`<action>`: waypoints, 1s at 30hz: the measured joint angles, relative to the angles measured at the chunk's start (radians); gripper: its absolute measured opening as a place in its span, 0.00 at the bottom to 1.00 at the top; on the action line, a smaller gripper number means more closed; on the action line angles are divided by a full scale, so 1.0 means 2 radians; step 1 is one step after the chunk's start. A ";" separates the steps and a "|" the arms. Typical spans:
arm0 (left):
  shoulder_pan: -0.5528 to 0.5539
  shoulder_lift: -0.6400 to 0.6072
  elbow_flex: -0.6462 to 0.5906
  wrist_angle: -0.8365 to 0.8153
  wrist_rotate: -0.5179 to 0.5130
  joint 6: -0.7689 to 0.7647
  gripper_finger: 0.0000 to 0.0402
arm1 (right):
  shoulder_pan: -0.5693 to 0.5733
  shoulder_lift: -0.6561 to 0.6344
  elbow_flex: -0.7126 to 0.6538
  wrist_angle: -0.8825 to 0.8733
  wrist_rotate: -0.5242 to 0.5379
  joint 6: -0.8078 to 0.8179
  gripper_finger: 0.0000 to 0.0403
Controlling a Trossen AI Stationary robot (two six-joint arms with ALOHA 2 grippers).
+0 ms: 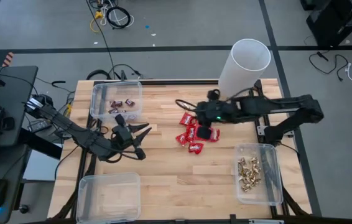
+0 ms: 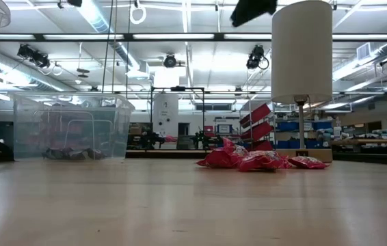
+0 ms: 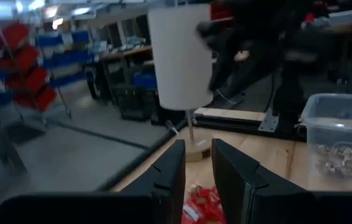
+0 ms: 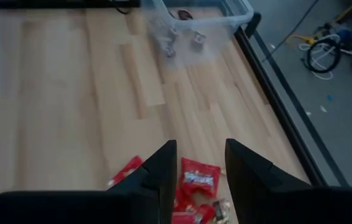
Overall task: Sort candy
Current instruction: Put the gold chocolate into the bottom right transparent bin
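High view: right claw [image 1: 196, 122] spread over red packets [image 1: 189, 134], left claw [image 1: 140, 141] parted, raised beside dark-bar bin [image 1: 99, 93].

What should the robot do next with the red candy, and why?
Probably lower the right gripper onto a red packet. Its open fingers hang right above the red pile, and the near-left bin looks empty.

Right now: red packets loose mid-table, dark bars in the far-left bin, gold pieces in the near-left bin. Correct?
One slip. The gold pieces lie in the near-right bin, not the near-left one, which looks empty; the high view shows it. The rest holds: red packets loose mid-table, dark bars in the far-left bin.
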 joint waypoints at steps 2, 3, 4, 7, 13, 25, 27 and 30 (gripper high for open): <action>-0.006 0.000 0.014 0.002 0.000 0.040 0.21 | -0.013 0.016 0.000 0.012 0.000 -0.010 0.30; -0.009 0.000 0.019 0.003 -0.001 0.058 0.21 | -0.019 0.023 0.000 0.018 0.000 -0.013 0.30; -0.011 0.000 0.023 0.002 -0.007 0.075 0.21 | -0.026 0.030 0.000 0.025 0.000 -0.016 0.30; -0.018 0.000 0.033 0.002 -0.045 0.125 0.21 | -0.047 0.052 0.000 0.048 0.000 -0.021 0.30; -0.022 0.000 0.033 -0.012 -0.136 0.186 0.21 | -0.099 0.094 0.000 0.086 0.000 -0.009 0.30; -0.026 -0.016 0.033 -0.087 -0.140 0.155 0.21 | -0.177 0.161 0.000 0.127 0.000 0.023 0.29; -0.026 -0.020 0.033 -0.105 -0.141 0.149 0.21 | -0.183 0.173 0.000 0.127 0.000 0.037 0.27; -0.025 -0.022 0.033 -0.139 -0.143 0.145 0.21 | -0.187 0.189 0.000 0.129 0.000 0.054 0.25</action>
